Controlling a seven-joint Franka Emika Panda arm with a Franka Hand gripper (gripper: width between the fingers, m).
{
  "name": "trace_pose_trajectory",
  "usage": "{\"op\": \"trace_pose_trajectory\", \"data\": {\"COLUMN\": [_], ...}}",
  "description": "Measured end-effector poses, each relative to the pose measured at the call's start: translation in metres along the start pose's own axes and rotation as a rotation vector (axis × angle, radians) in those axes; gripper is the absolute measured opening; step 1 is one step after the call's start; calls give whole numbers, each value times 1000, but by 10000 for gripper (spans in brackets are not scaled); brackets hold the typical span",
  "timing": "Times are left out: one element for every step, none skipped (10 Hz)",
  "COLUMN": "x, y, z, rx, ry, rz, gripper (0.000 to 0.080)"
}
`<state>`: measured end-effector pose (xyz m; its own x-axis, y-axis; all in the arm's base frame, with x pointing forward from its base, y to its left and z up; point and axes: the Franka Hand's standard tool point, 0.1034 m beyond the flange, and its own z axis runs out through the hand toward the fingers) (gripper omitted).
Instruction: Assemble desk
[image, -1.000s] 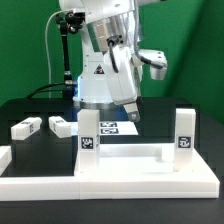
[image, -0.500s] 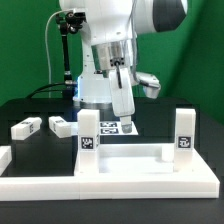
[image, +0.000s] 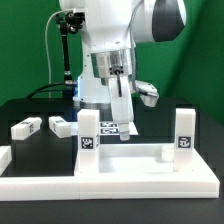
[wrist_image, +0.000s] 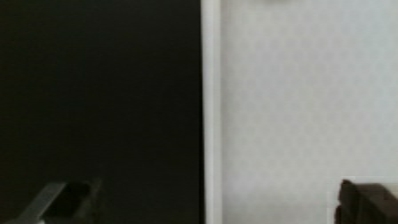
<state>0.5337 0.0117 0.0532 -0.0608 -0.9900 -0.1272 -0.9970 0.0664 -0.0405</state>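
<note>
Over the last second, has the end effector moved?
Yes. The end effector has dropped lower, closer to the marker board, and has straightened from tilted to nearly upright.

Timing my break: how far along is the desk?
Done: two upright legs stand on the desk top. In hand: nothing. The gripper is open, low over the desk top's back edge. Left: two loose legs lie on the table at the exterior view's left.

The arm (image: 112, 45) points straight down, its gripper (image: 123, 128) spread wide.
</note>
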Motion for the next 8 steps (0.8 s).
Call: {"op": "trace_pose_trajectory", "data": {"x": [0, -1, 1, -1, -6, -5, -5, -5], "y": [0, 4, 10, 12, 9, 6, 6, 7], "z": [1, 8, 24, 37, 44, 43, 43, 43], "rx": [-1, -13, -31, -62, -87, -86, -86, -87], "ry": [0, 2, 13, 15, 5, 2, 2, 3], "rz": [0, -1, 2, 11, 13, 17, 15, 14], "gripper": [649, 649, 649, 649, 649, 649, 649, 553]}}
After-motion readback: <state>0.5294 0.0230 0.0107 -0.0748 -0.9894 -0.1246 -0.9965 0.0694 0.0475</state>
